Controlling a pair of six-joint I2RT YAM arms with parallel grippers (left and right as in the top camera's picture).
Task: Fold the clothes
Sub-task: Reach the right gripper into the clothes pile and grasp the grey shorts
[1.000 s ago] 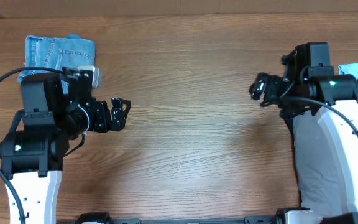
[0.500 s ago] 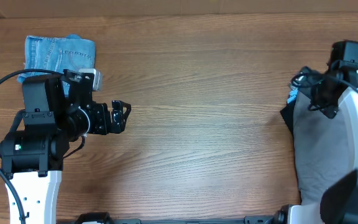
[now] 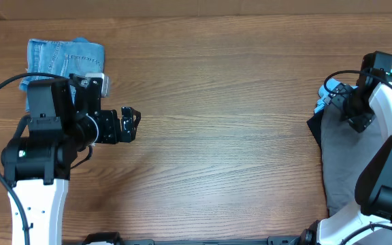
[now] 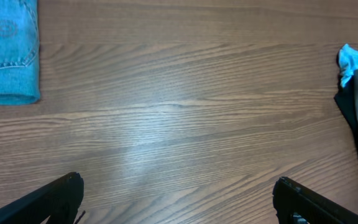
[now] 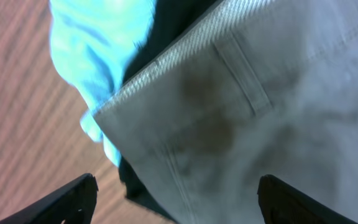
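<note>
Reading the layout first, we see the jeans [image 3: 63, 58] folded in the far-left corner of the table [image 3: 223, 136], well apart from the pile [image 3: 339, 163] of unfolded clothes at the right edge. We judge these to be a done stack and a to-do stack, with the bare middle left free for folding. The left gripper [image 3: 129, 124] hangs near the jeans with its fingers parted and nothing between them, so it is out of the way of the next pick. The right gripper [image 5: 176, 186] hovers over the top end of the pile with its fingers spread wide, also empty. We think it is placed there to take the next garment by an edge.

The overhead view gives us the whole arrangement, but the right arm [image 3: 386, 170] covers part of the pile, which shows there as a grey shape with some blue and dark cloth at its edge. The right wrist view fills that in:

- **Grey garment:** the grey garment [image 5: 260, 93] has a stitched band with a belt loop [image 5: 241, 78] (trousers, most likely).
- **Blue cloth:** the blue cloth [image 5: 98, 56] pokes out past the corner of the grey garment.
- **Dark layer:** a dark layer [image 5: 173, 25] shows between the two.

The band and belt loop can't be made out from above. The left wrist view looks across the table. It shows the hem of the jeans at one side and the blue cloth and dark fabric at the other, and it confirms that nothing sits between the left fingers.
</note>
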